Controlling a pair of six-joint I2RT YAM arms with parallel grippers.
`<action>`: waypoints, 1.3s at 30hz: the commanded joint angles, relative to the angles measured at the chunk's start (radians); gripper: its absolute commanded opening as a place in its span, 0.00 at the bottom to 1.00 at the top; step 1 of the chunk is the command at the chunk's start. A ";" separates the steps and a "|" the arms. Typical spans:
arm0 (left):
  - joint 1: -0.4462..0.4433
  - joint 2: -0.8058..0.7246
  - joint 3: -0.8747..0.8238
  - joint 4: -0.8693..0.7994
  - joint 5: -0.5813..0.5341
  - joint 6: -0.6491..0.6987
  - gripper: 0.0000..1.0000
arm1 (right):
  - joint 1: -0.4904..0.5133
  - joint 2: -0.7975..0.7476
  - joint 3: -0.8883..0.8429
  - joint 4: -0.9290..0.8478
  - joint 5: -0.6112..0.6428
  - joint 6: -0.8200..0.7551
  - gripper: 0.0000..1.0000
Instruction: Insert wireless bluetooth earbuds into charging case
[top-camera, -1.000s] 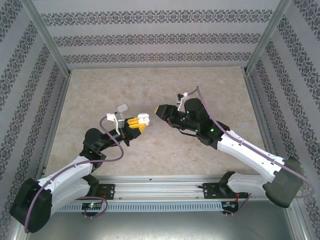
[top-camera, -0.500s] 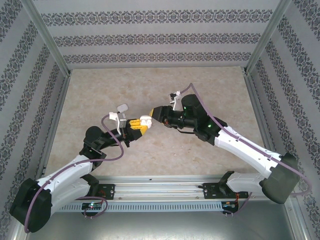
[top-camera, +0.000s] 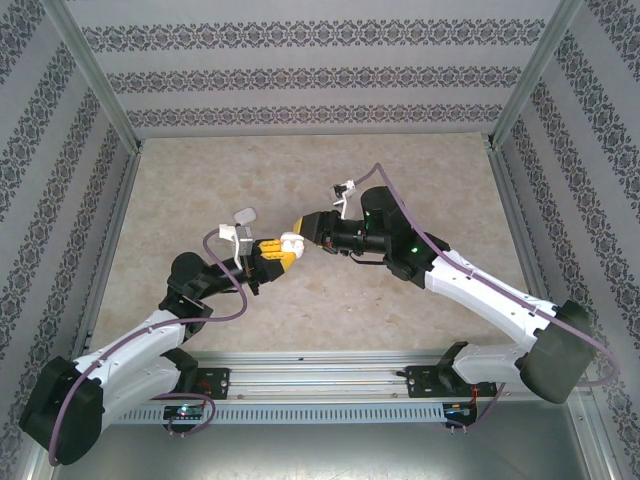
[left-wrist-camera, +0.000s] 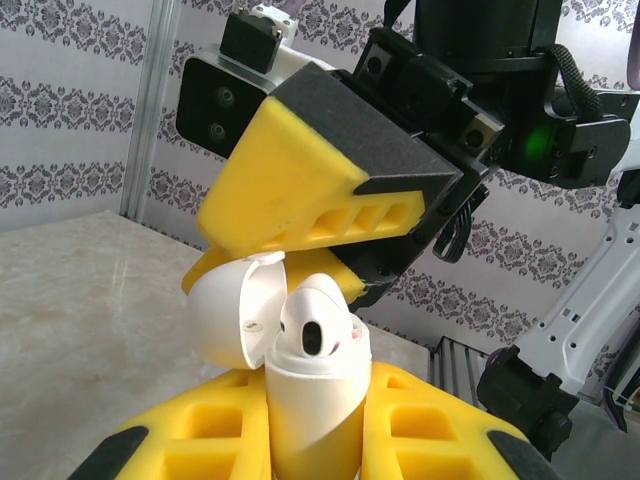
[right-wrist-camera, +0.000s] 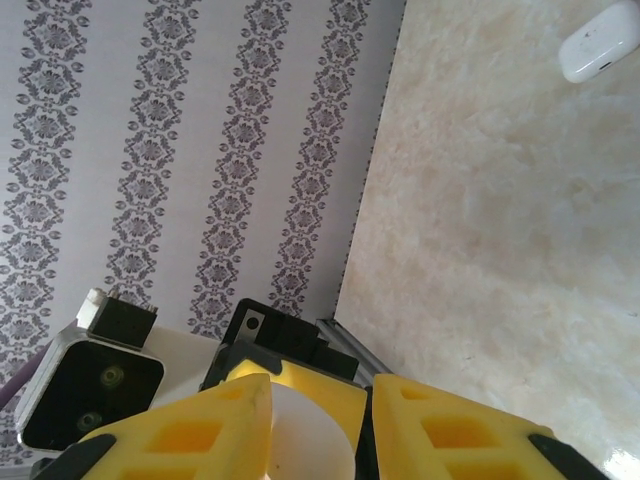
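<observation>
Left end effector (left-wrist-camera: 300, 440) clamped open charging case (left-wrist-camera: 312, 405); earbud (left-wrist-camera: 312, 335) sat proud. Right end effector (top-camera: 303, 229) over lid (left-wrist-camera: 225, 312), grip unclear. Next: gentle press down, probably.

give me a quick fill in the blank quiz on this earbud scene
1. The left gripper is shut on the charging case, whose lid is ____.
2. A white ____ sits in that case's opening.
3. In the right wrist view, a second case lies on the ____.
Missing words: open; earbud; table.
</observation>
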 joint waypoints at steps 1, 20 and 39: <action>0.008 -0.007 0.014 0.031 0.002 -0.021 0.00 | 0.018 0.005 0.036 0.025 -0.067 -0.015 0.32; 0.008 0.042 -0.020 0.048 -0.079 -0.063 0.00 | 0.021 -0.025 0.095 -0.295 -0.036 -0.222 0.30; 0.108 0.299 0.169 -0.284 -0.157 -0.168 0.02 | -0.023 -0.216 0.027 -0.513 0.371 -0.359 0.35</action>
